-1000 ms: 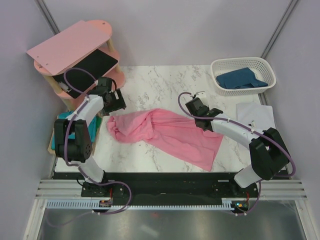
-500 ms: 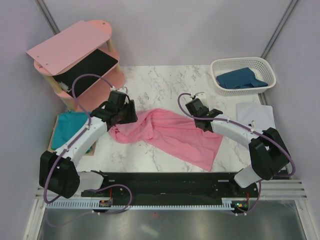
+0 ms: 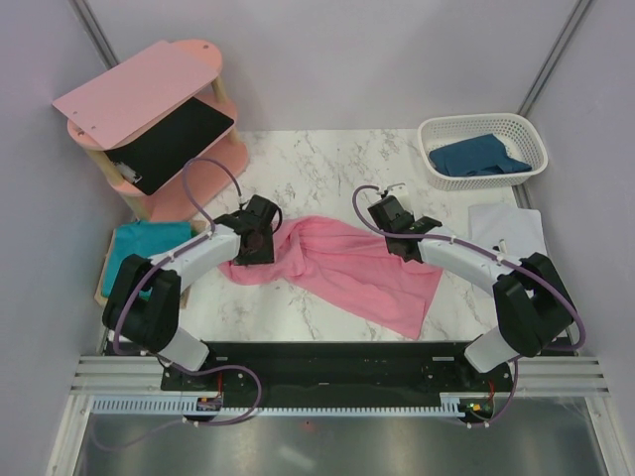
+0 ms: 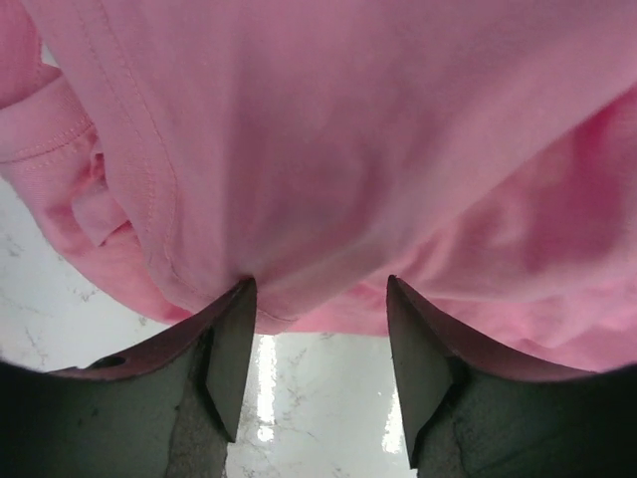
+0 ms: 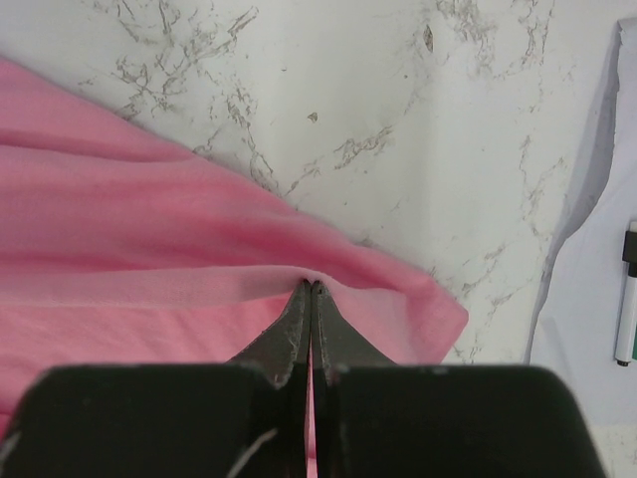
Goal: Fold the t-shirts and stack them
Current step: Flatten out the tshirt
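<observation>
The light pink t-shirt [image 3: 347,263] lies crumpled and stretched across the middle of the marble table, bunched at its left end. My left gripper [image 3: 260,238] is open at that bunched end; in the left wrist view [image 4: 318,289] its fingertips touch the lower edge of the pink cloth [image 4: 328,149]. My right gripper [image 3: 387,220] is shut on a pinched ridge of the pink shirt near its far right edge, as the right wrist view [image 5: 314,287] shows. The teal t-shirt [image 3: 134,248] lies at the far left. The dark blue t-shirt [image 3: 476,157] lies in a basket.
A white basket [image 3: 483,121] stands at the back right. The pink wooden shelf unit [image 3: 149,84] with a black panel [image 3: 179,139] stands at the back left. A white sheet [image 3: 508,228] with a pen [image 5: 627,294] lies to the right.
My left arm has swung from beside the shelf unit rightward onto the bunched left end of the pink shirt. The right gripper has stayed put, still shut on the shirt.
</observation>
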